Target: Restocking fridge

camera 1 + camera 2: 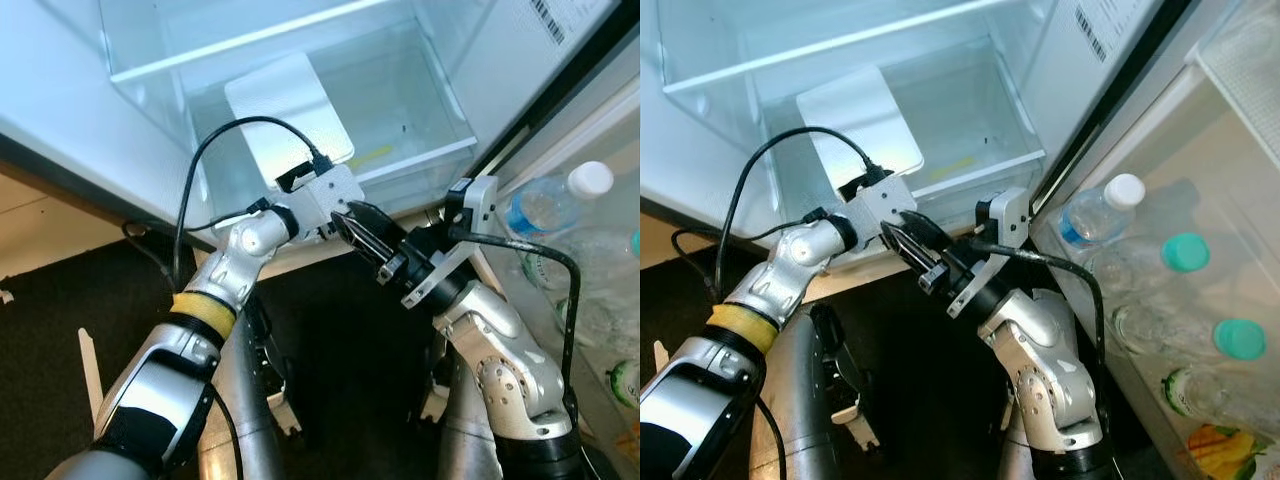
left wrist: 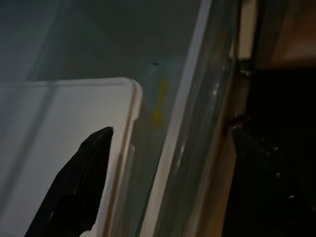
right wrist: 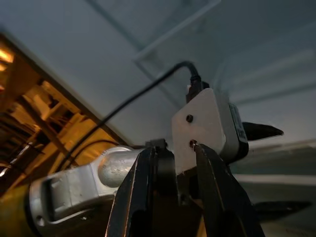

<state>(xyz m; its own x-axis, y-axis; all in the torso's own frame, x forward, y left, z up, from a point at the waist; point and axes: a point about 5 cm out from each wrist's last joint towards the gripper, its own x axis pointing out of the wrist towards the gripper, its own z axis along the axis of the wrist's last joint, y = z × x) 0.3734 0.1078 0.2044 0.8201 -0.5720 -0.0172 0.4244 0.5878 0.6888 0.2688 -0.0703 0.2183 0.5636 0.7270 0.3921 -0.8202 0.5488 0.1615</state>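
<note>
The fridge stands open in front of me, with a clear bottom drawer [image 1: 420,160] under a glass shelf [image 1: 250,45]. A flat white tray [image 1: 290,110] leans inside the drawer. My left arm reaches up to the drawer's front, its white wrist module [image 1: 325,195] over the rim. In the left wrist view my left gripper [image 2: 172,132] is open, one finger [image 2: 79,182] over the tray's corner. My right gripper [image 1: 362,232] points its black fingers at the left wrist module [image 3: 207,123]; they sit close together with nothing held.
The fridge door is swung open on the right; its shelf [image 1: 1140,330] holds a white-capped water bottle [image 1: 1095,215] and teal-capped bottles [image 1: 1185,255]. A dark rug [image 1: 60,300] covers the floor below. Cables loop off both wrists.
</note>
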